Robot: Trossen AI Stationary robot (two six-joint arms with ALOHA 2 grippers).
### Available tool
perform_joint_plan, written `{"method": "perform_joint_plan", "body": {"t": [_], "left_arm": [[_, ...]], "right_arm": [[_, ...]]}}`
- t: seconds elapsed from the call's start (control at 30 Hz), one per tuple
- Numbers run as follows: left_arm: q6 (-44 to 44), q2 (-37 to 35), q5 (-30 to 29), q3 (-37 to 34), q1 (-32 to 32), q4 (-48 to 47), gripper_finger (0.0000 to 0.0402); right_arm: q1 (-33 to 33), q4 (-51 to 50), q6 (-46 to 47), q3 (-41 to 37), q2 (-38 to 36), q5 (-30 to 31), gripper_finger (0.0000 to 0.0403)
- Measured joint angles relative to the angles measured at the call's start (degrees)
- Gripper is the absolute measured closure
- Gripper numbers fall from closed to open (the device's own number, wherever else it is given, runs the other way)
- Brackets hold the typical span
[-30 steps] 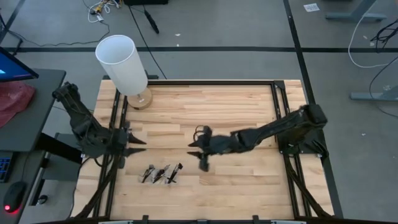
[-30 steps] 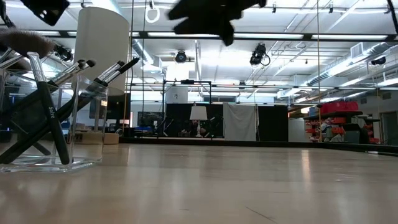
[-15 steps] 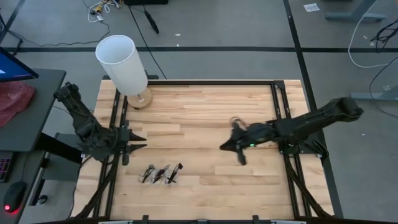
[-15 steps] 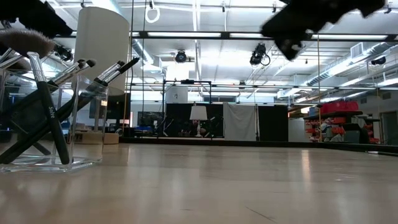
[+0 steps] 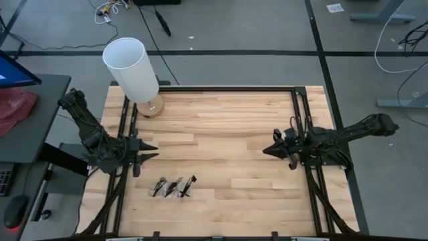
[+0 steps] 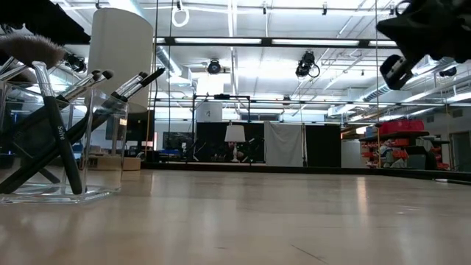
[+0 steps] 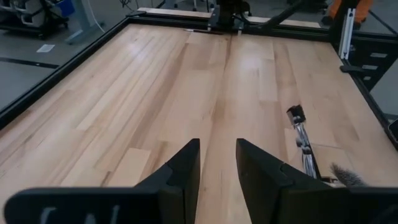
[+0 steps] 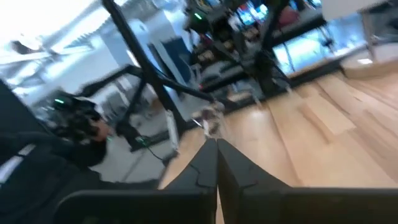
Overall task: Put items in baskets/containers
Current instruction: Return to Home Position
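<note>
Several slender dark brushes (image 5: 175, 187) lie in a small clear tray (image 6: 103, 147) near the table's front left. In the low view they lean against the tray's walls (image 6: 59, 140). In the left wrist view some of them show beside my fingers (image 7: 303, 140). My left gripper (image 5: 146, 152) hovers at the table's left edge, just behind the tray. It is open, with nothing between its fingers (image 7: 217, 163). My right gripper (image 5: 269, 150) is shut and empty (image 8: 216, 155). It hangs high over the table's right side (image 6: 412, 40), far from the tray.
A tall white cylinder (image 5: 132, 67) on a round wooden base (image 5: 152, 107) stands at the far left corner. Black frame rails (image 5: 302, 120) run along the table's sides. Bare wood (image 5: 221, 134) lies between the two arms.
My right gripper has drawn back from the table's middle toward its right edge, staying high above the wood, and its fingers have shut on nothing. The brushes and tray have not moved.
</note>
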Motion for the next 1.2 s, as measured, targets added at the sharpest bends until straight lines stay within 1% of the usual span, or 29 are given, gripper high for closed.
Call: {"method": "perform_joint_plan", "body": {"t": [0.1, 0.23, 0.43, 0.57, 0.77, 0.93, 1.03, 1.2], "left_arm": [[0.0, 0.0, 0.0, 0.0, 0.0, 0.1, 0.0296], [0.0, 0.0, 0.0, 0.0, 0.0, 0.2, 0.0296], [0.0, 0.0, 0.0, 0.0, 0.0, 0.3, 0.0296], [0.0, 0.0, 0.0, 0.0, 0.0, 0.3, 0.0296], [0.0, 0.0, -1.1, 0.0, 0.0, 0.3, 0.0296], [0.0, -0.1, -1.2, 0.0, 0.0, 0.3, 0.0296], [0.0, 0.0, -1.5, 0.0, 0.0, 0.3, 0.0296], [0.0, 0.0, -3.4, 0.0, 0.0, 0.3, 0.0296]], "right_arm": [[0.0, 0.9, -0.1, -2.6, -5.2, -1.2, 0.0398], [0.0, -3.5, -0.6, -4.7, -11.3, -3.3, 0.0391], [0.0, -15.3, 1.1, -5.2, -20.8, -3.7, 0.0392], [0.0, -22.9, -0.2, -5.2, -26.5, -3.6, 0.0394], [0.1, -23.2, -5.7, -5.2, -26.7, -4.1, 0.0393], [0.0, -23.6, -7.0, -5.2, -26.4, -0.7, 0.0393], [0.0, -23.7, -8.7, -5.2, -26.1, -0.6, 0.0393], [0.0, -23.6, -9.1, -5.2, -26.1, -0.5, 0.0392]]}}
